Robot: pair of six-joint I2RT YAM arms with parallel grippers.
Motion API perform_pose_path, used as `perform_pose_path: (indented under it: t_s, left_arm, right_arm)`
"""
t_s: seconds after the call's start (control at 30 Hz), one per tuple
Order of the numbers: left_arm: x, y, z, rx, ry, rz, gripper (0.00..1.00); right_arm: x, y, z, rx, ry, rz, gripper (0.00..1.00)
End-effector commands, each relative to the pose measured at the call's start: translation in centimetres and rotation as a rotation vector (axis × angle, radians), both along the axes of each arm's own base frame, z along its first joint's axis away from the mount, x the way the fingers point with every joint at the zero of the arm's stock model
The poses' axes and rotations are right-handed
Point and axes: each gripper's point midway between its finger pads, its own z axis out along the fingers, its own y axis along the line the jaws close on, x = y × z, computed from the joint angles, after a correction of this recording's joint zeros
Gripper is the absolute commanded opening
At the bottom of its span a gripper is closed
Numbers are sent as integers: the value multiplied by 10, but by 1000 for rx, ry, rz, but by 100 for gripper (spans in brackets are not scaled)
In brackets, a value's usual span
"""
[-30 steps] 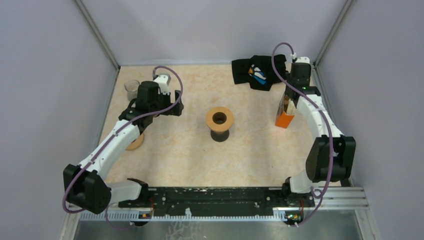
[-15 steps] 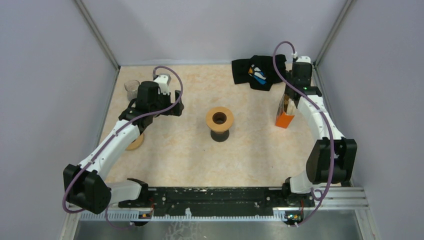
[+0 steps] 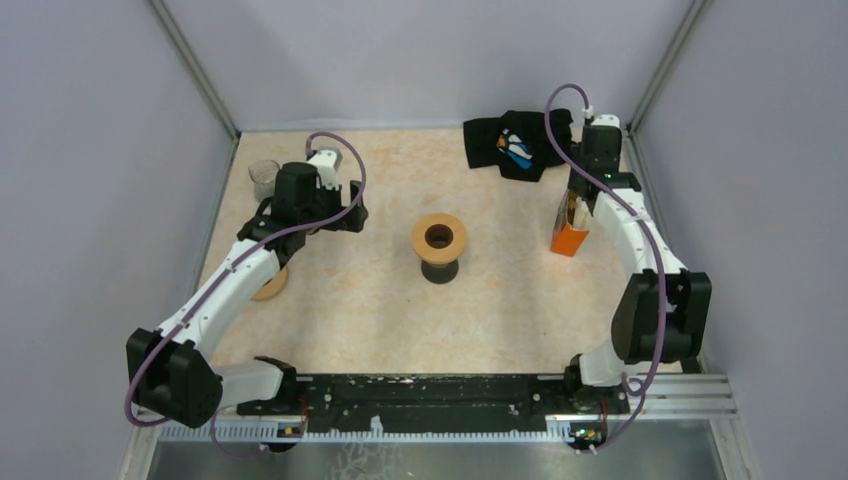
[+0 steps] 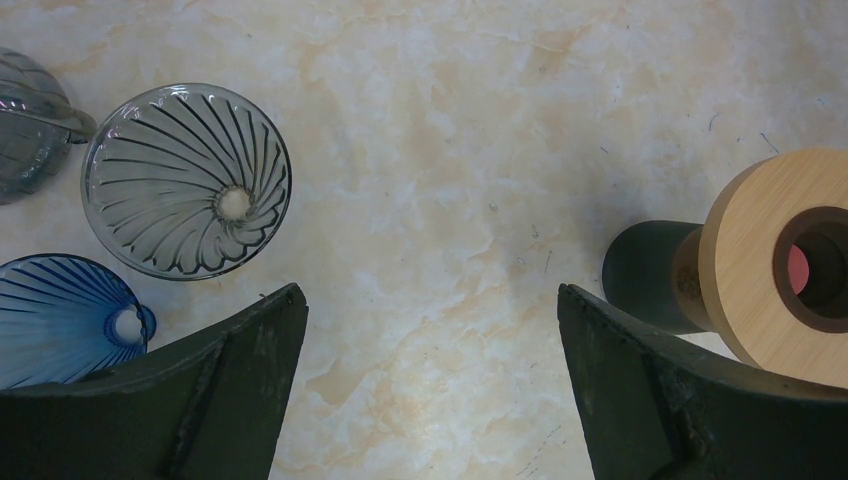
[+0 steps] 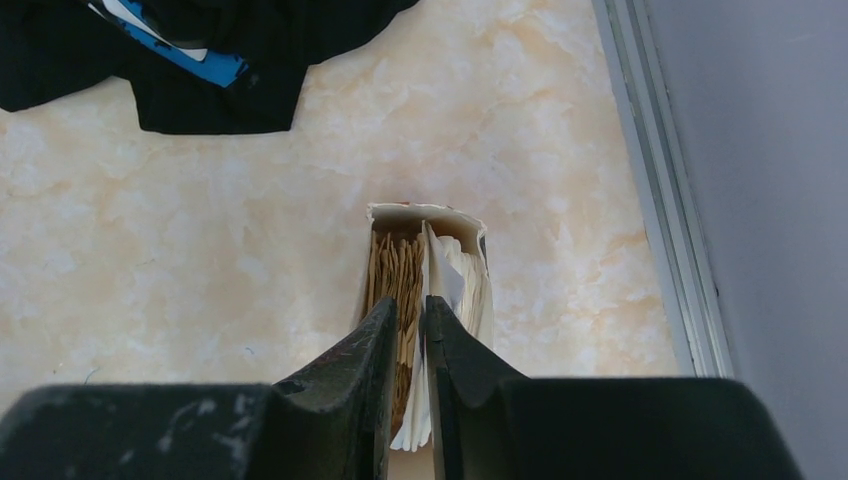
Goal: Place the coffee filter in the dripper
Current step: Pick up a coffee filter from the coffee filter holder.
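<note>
An orange box [image 3: 568, 238] of coffee filters stands at the right; in the right wrist view it holds brown filters [image 5: 395, 270] and white filters [image 5: 462, 280]. My right gripper [image 5: 408, 308] reaches into the box top from above [image 3: 576, 205], its jaws slightly open and closing on a thin filter sheet. A clear grey glass dripper [image 4: 187, 180] and a blue dripper [image 4: 60, 320] lie on the table in the left wrist view. My left gripper [image 4: 430, 300] is open and empty, above the table between the drippers and the wooden stand [image 4: 790, 260]; in the top view it [image 3: 348, 213] hangs left of the stand [image 3: 438, 245].
A black cloth [image 3: 515, 143] lies at the back right, close behind the box. A glass cup [image 3: 264, 176] stands at the back left, a wooden disc [image 3: 270, 286] under the left arm. The right wall rail [image 5: 665, 200] runs close beside the box.
The right arm has shifted very slightly at the box. The left arm has not moved.
</note>
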Motion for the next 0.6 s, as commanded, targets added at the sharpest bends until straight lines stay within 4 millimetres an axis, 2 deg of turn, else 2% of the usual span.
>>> perform_pose_path:
  t_s: [0.0, 0.2, 0.57]
  left_arm:
    - [-1, -2, 5, -18, -15, -11, 99]
    - [-2, -3, 6, -20, -16, -13, 99]
    - [-4, -5, 10, -35, -28, -29, 99]
  right_arm:
    - [6, -10, 1, -20, -16, -40, 14]
    - [7, -8, 11, -13, -30, -32, 0]
    - [-1, -2, 61, 16, -144, -12, 0]
